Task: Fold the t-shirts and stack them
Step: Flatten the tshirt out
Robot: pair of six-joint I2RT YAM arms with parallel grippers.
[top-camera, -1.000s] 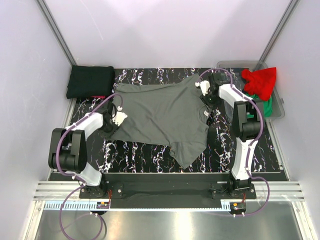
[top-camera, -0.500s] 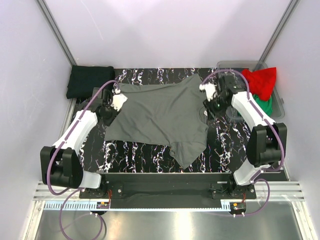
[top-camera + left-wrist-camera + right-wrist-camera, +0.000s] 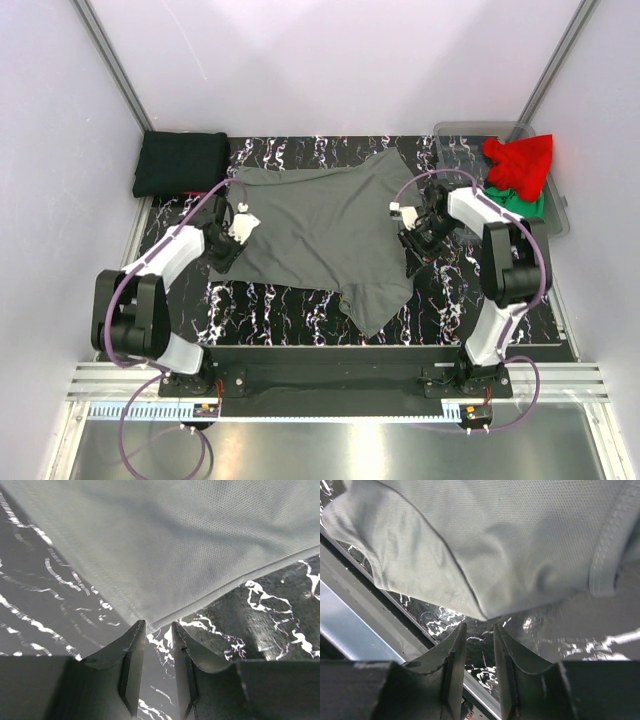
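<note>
The large dark grey t-shirt (image 3: 320, 235) lies spread on the black marbled table (image 3: 300, 310). My left gripper (image 3: 236, 232) is at its left edge. In the left wrist view the jaws (image 3: 155, 627) stand a little apart and empty, with a corner of the shirt (image 3: 165, 555) just beyond the tips. My right gripper (image 3: 408, 226) is at the shirt's right edge. Its jaws (image 3: 479, 627) also stand a little apart and empty, and a fold of the shirt (image 3: 485, 545) ends just beyond them.
A folded black t-shirt (image 3: 180, 163) lies at the back left corner. A red t-shirt (image 3: 520, 160) and a green one (image 3: 532, 208) hang in the clear grey bin (image 3: 470, 130) at the back right. The table's front rail (image 3: 350, 630) shows in the right wrist view.
The right gripper has come nearer along the shirt's side, from the back right down to the right edge; the left has barely moved and is still at the left edge.
</note>
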